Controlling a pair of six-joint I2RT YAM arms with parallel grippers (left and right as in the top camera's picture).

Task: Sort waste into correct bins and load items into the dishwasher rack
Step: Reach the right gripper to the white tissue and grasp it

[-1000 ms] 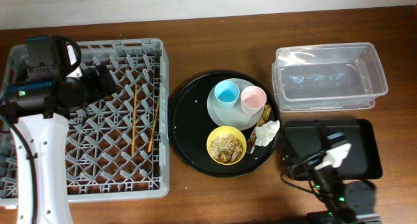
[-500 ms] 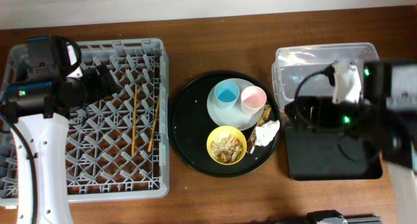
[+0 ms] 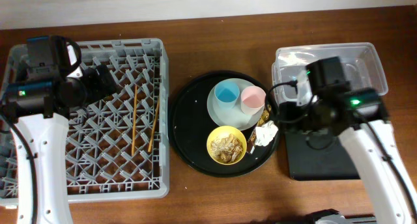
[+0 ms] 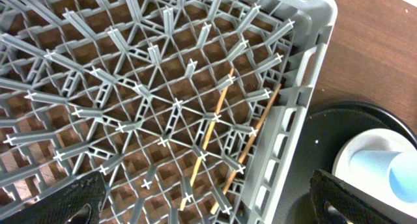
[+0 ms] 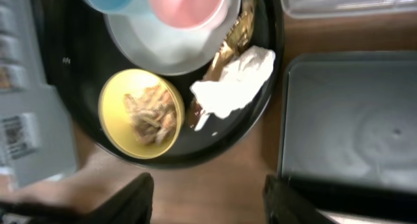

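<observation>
Now, right gripper: came from clear tub to near crumpled tissue; jaws apart, empty.
Left gripper: jaws wide apart, over dishwasher rack.
Meaning: tissue probably next.

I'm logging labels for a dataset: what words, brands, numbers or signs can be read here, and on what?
No text here is legible.
White sticker on the grey surface at the left edge of the right wrist view: dark print, too blurred to read.
Brown-gold wrapper: no readable print.
</observation>
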